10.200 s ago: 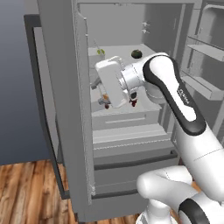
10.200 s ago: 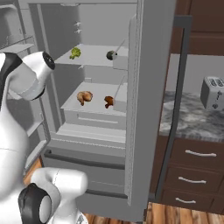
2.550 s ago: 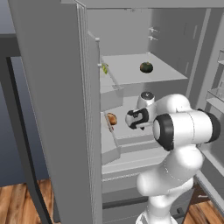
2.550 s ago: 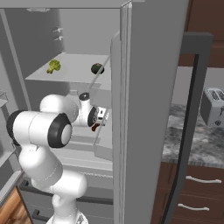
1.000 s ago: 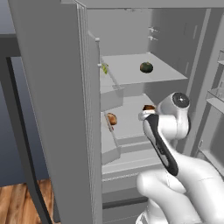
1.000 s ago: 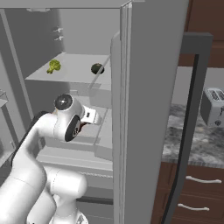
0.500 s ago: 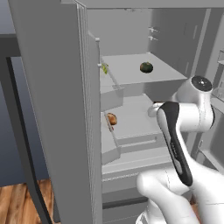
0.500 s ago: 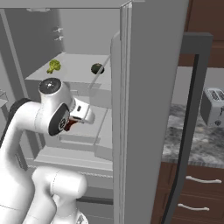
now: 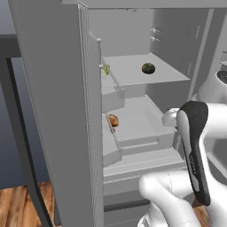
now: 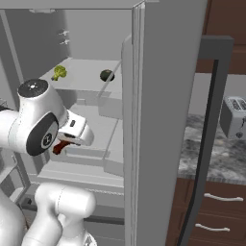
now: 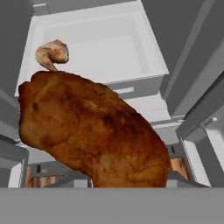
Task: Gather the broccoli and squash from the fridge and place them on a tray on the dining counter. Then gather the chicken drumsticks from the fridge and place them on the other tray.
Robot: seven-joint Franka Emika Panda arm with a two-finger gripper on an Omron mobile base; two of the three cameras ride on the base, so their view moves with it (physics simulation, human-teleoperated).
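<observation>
Holding one drumstick (image 11: pixel 94 135) clamped in our gripper (image 10: pixel 61 144), we see the second drumstick (image 11: pixel 51 54) lying beyond it on the fridge (image 9: pixel 53 88) shelf.

Even, diffuse rendered light, no glare. The fridge (image 9: pixel 133 88) interior is bright, with soft shading under its shelves. Base views are sharp; the hand view's close drumstick (image 11: pixel 92 131) looks coarse and slightly blurred.

Fridge (image 9: pixel 53 88): grey, doors open. Broccoli (image 10: pixel 59 72): green-yellow, on the upper shelf. Chicken drumsticks: one brown piece (image 11: pixel 92 135) is held in the claw; a paler one (image 11: pixel 51 53) lies on the lower shelf.
</observation>
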